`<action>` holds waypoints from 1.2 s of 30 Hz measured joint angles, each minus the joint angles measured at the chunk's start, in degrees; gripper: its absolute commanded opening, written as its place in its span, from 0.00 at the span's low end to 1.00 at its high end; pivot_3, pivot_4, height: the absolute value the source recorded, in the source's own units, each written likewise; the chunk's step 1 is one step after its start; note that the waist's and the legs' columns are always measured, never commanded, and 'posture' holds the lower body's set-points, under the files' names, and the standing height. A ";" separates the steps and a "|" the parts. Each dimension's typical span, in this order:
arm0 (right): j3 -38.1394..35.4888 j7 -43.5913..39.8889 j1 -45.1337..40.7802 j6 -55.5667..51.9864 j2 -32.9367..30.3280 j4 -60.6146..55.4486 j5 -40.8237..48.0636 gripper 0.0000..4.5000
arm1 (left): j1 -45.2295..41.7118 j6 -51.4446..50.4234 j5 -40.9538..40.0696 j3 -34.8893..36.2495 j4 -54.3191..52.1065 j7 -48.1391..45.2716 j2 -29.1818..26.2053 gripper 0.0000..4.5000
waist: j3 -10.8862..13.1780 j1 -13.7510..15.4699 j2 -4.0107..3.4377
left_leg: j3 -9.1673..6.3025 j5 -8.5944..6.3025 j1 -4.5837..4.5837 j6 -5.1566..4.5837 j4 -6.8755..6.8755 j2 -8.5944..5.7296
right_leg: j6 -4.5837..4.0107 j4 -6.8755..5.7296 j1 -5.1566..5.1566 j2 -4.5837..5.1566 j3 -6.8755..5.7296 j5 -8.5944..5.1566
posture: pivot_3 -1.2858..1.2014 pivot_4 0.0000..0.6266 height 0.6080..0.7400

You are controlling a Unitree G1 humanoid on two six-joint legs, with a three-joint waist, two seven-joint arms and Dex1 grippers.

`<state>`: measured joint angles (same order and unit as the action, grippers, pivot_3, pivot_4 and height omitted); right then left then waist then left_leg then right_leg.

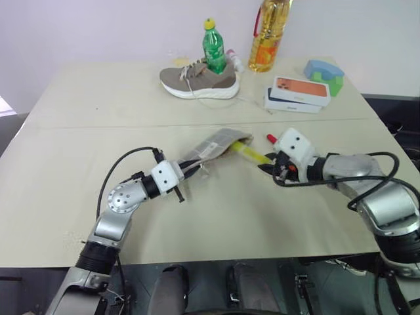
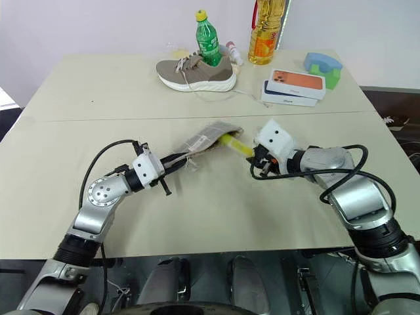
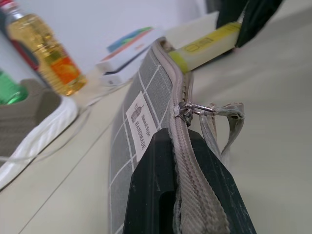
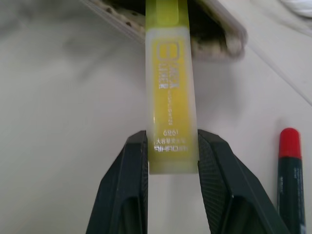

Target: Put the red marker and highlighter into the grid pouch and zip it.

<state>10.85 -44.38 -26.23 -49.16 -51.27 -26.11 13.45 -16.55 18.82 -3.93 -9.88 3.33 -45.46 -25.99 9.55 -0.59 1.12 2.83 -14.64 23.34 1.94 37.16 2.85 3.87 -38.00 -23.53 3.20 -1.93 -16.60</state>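
The grid pouch (image 1: 220, 143) is held up over mid-table, grey with white lines, its mouth open towards my right arm. My left gripper (image 1: 190, 165) is shut on the pouch's zipper edge (image 3: 181, 161), just behind the zipper pull (image 3: 187, 109). The yellow highlighter (image 4: 170, 107) is level, with its far end inside the pouch mouth. My right gripper (image 4: 171, 146) is shut on its near end. The red marker (image 4: 288, 180), showing a red end and a dark body, lies on the table beside my right gripper; its red tip (image 1: 270, 138) shows by the wrist.
At the back of the table stand a beige shoe (image 1: 200, 82), a green bottle (image 1: 213, 49), a bottle of yellow oil (image 1: 269, 33), stacked phone boxes (image 1: 298, 94) and a blue-and-green object (image 1: 325, 73). The table (image 1: 65, 164) is bare at the left and front.
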 measured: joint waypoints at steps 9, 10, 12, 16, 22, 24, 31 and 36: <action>8.81 -7.73 -3.11 6.63 -5.49 -4.40 -6.70 0.19 | -2.41 4.34 -0.27 -2.89 -0.32 -8.12 -2.21 0.00 | 0.00 -0.05 0.00 | 0.00 0.00 0.00 0.00 0.04 0.01 | 0.00 -0.01 0.00 -0.02 0.00 0.00 | 0.52 0.24 1.00; 9.28 -7.95 -3.32 7.14 -5.34 -4.70 -7.33 0.19 | -2.54 4.46 -0.31 -2.91 -0.32 -8.62 -2.20 0.00 | 0.00 -0.04 0.00 | 0.00 0.00 0.00 0.00 0.04 0.01 | 0.00 -0.01 0.00 -0.02 0.00 0.00 | 0.52 0.24 1.00; 9.66 -8.35 -3.67 7.25 -4.78 -4.78 -8.07 0.19 | -2.59 4.62 -0.30 -2.92 -0.26 -9.35 -2.20 0.00 | 0.00 -0.04 0.00 | 0.00 0.00 0.00 0.00 0.04 0.01 | 0.00 -0.01 0.00 -0.02 0.00 0.00 | 0.52 0.24 1.00; 9.53 -9.71 -3.77 7.12 -4.02 -5.56 -7.96 0.64 | -2.68 5.32 -0.27 -2.89 0.41 -9.61 -2.26 0.00 | 0.00 0.02 0.00 | 0.00 0.00 0.00 0.00 0.05 0.01 | 0.00 -0.01 0.00 -0.02 0.00 0.00 | 0.52 0.24 1.00; -0.36 -9.99 -2.49 3.92 -1.19 -8.14 -0.89 0.98 | -2.74 5.77 -0.13 -2.39 2.23 -8.39 -2.75 0.00 | 0.00 -0.02 0.00 | 0.00 0.00 -0.01 0.00 0.06 0.02 | 0.00 -0.02 0.03 -0.01 0.00 0.00 | 0.52 0.24 1.00; -8.14 -9.69 -2.15 0.38 1.42 -8.65 4.92 0.98 | -2.67 5.71 0.66 -2.18 3.82 -6.78 -2.77 0.00 | 0.00 0.04 0.00 | -0.01 0.00 -0.02 0.00 0.07 0.02 | 0.00 -0.04 0.04 -0.02 0.00 0.01 | 0.52 0.24 1.00; -16.62 -1.51 1.29 -4.91 3.95 0.89 6.83 0.99 | -2.40 4.19 1.44 0.36 6.46 0.80 -0.47 0.00 | -0.01 0.07 0.02 | 0.02 0.00 -0.05 0.00 0.12 -0.01 | 0.00 -0.04 0.10 0.05 0.00 0.01 | 0.52 0.24 1.00; -16.67 9.32 1.26 -7.41 10.50 14.99 3.03 0.99 | -2.58 2.74 2.19 0.54 7.01 4.52 1.72 0.00 | -0.01 -0.03 0.01 | 0.04 0.00 -0.04 0.00 0.10 -0.01 | 0.01 -0.07 0.06 0.01 0.01 0.02 | 0.52 0.24 1.00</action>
<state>-5.82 -35.06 -24.96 -56.58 -40.76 -11.12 16.47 -19.13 21.56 -1.74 -9.34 10.33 -40.94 -24.27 9.54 -0.62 1.13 2.88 -14.63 23.30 1.94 37.26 2.84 3.87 -38.07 -23.46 3.21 -1.92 -16.58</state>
